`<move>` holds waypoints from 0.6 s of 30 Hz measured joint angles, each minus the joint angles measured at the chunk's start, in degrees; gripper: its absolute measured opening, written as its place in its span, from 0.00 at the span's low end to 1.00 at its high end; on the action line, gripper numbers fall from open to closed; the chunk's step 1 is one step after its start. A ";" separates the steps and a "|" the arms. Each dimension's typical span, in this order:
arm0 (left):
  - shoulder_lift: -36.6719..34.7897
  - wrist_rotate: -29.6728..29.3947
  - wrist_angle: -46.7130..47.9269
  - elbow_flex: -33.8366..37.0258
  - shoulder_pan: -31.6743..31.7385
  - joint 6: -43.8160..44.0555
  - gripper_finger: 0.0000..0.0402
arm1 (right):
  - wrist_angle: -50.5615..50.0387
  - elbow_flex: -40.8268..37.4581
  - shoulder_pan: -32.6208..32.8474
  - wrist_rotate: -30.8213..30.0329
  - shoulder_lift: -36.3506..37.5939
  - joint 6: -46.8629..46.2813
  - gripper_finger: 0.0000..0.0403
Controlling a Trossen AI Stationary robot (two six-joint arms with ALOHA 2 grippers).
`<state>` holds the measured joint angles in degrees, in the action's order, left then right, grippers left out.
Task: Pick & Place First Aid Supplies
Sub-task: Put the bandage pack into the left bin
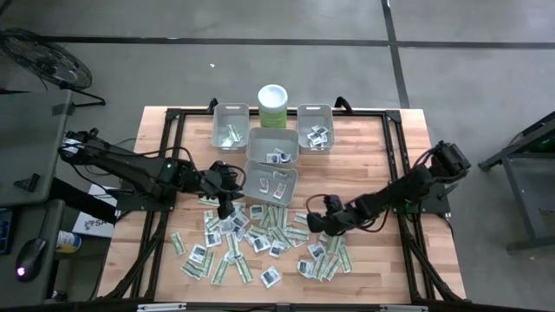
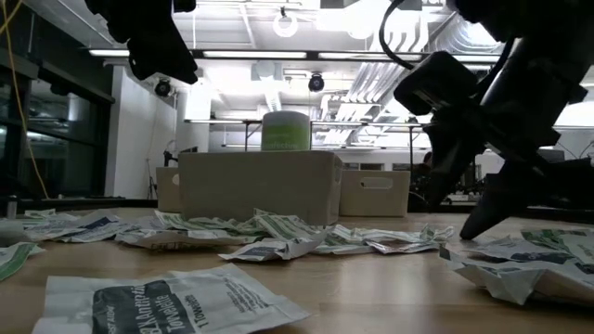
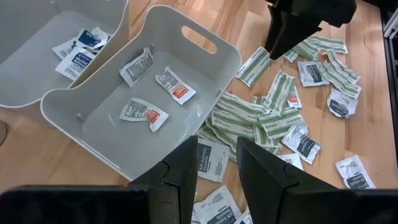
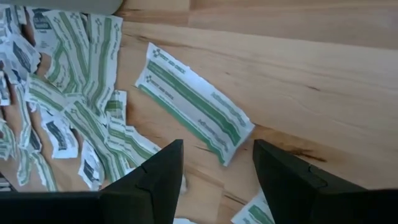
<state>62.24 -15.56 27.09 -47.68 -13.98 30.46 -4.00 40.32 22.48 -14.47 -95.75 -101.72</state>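
The right arm is working low over the bench (image 1: 381, 156), where the first aid supplies (image 1: 260, 238) are lying scattered in a loose heap of green-striped strips and small white squares, in front of a cluster of grey bins.

The left end effector (image 3: 216, 168) is hovering just beside the near bin (image 3: 214, 46), over the edge of the heap. Its fingers are standing partly apart with nothing between them; a white square packet (image 3: 211, 160) is lying on the wood directly below the gap. That bin is already holding three small packets with orange print (image 3: 144, 114).

The right end effector (image 4: 217, 171) is hanging over the right side of the heap, its fingers partly open and holding nothing. One green-striped strip (image 4: 193, 102) is lying flat and alone on bare wood just ahead of its fingers.

As a judgement, this is the reaching step of another pick: neither arm is carrying anything yet. The next move is calling for the right end effector to close on its packet while the left waits. Since the packets are thin and flat, the fingertips are likely needing to press right down to the wood to catch an edge, and to avoid snagging overlapping neighbours.
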 joint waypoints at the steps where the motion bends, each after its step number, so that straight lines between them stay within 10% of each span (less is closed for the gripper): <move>1: 0.00 -0.01 0.00 0.00 0.00 0.00 0.28 | 0.21 0.00 -0.28 0.01 -0.04 0.33 0.47; 18: 0.00 -0.14 -0.01 0.00 0.00 0.14 0.28 | 4.30 -0.01 -1.99 -1.31 -3.21 2.84 0.37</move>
<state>62.24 -15.70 27.08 -47.68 -13.98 30.60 0.30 40.30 20.49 -15.78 -98.96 -98.88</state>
